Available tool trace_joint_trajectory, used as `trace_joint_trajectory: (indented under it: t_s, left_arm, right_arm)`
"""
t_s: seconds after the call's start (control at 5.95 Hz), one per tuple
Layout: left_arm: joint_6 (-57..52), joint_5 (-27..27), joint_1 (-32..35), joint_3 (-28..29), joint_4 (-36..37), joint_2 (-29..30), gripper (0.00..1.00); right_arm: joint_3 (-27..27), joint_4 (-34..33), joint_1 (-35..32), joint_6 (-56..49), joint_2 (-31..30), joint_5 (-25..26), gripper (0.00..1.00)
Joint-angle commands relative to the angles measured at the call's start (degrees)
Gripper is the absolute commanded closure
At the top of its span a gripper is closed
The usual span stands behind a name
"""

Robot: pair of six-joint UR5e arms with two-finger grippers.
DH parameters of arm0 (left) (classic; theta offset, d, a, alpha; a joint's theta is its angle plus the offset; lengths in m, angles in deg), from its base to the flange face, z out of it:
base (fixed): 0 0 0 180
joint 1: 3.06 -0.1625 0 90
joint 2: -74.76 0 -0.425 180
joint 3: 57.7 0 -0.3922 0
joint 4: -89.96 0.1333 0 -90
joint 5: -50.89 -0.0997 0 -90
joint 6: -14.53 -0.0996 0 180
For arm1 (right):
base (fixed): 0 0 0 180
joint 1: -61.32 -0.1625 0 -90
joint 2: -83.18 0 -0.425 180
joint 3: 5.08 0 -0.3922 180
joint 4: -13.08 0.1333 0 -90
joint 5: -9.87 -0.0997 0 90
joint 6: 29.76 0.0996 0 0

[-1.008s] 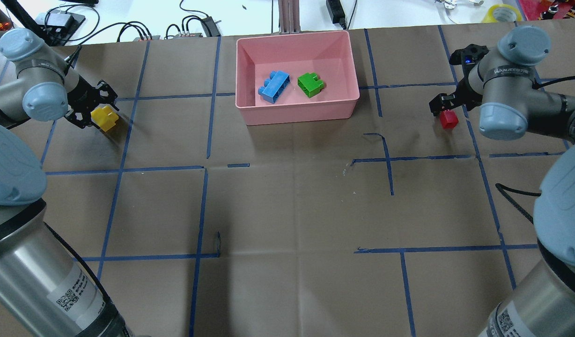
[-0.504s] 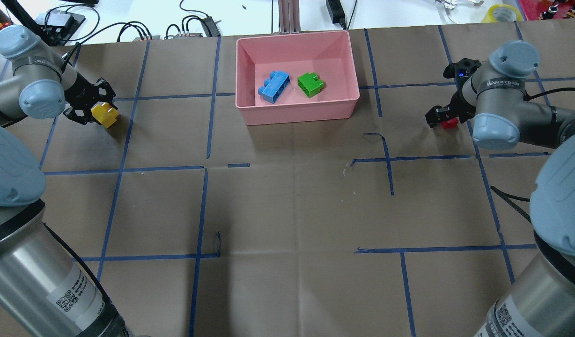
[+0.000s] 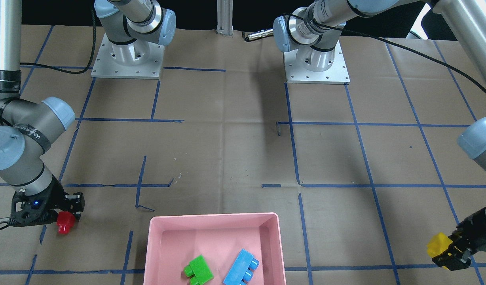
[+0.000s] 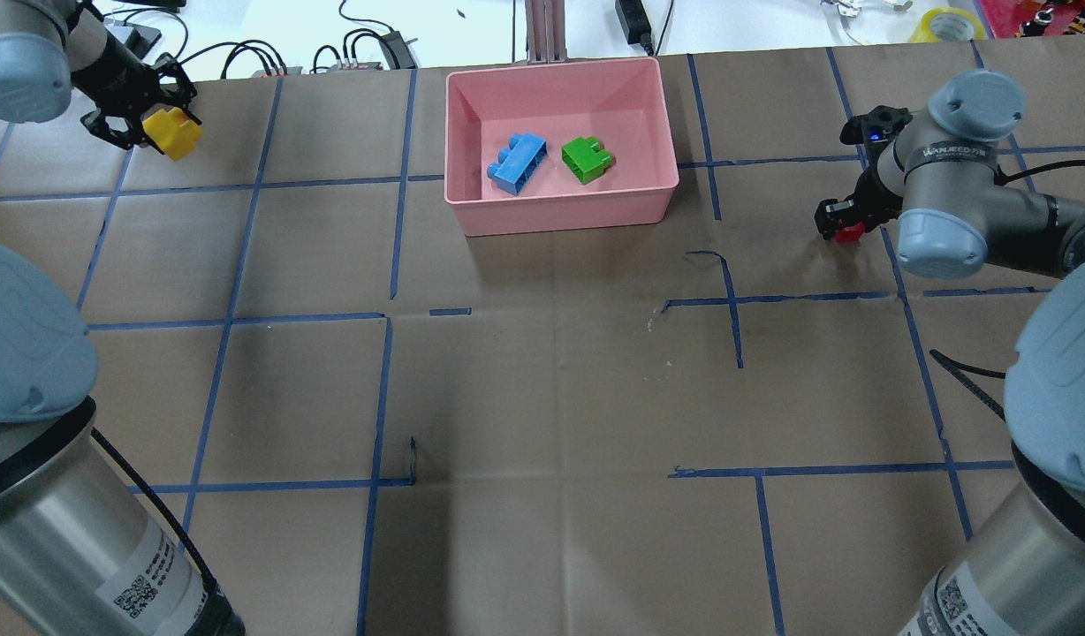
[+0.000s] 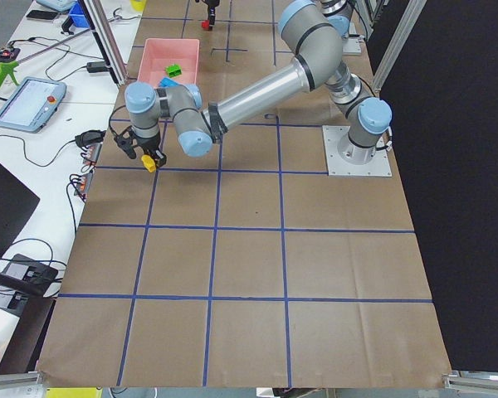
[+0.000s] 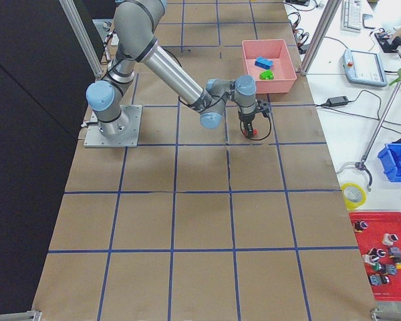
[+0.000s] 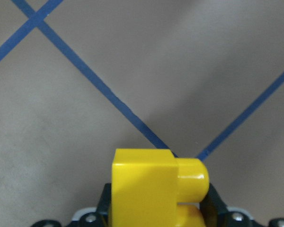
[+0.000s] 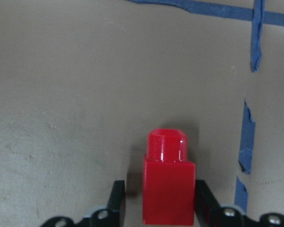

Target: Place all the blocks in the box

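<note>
The pink box (image 4: 560,216) stands at the far middle of the table, at the near middle in the front view (image 3: 211,217). The blue brick (image 4: 516,163) and the green brick (image 4: 587,159) lie inside it. My left gripper (image 4: 154,128) is shut on the yellow brick (image 4: 173,134) and holds it above the table, far left of the box; the wrist view shows the yellow brick (image 7: 151,189) between the fingers. My right gripper (image 4: 847,228) is low over the red brick (image 4: 850,233), right of the box. Its jaws stand on either side of the red brick (image 8: 169,189), with a gap on one side.
Cables and power adapters (image 4: 366,49) lie along the far table edge, with an aluminium post (image 4: 542,31) behind the box and a tape roll (image 4: 949,22) at the far right. The two arm bases (image 3: 316,63) stand at the robot's side.
My left gripper has risen with the yellow brick and moved toward the far edge. My right gripper has come down over the red brick, which stays in place.
</note>
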Motion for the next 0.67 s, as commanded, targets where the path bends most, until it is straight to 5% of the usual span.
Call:
trace_joint_trajectory:
  t_s: [0.0, 0.5]
  left_arm:
    - [-0.6, 0.0, 10.1, 8.6, -9.4, -0.3, 0.64]
    - [-1.8, 1.8, 24.5, 9.6, -8.3, 3.3, 0.63]
  right_arm:
    - [-0.2, 0.4, 0.0, 0.1, 0.0, 0.0, 0.9]
    - [2.7, 11.0, -0.1, 0.8, -9.8, 2.2, 0.91]
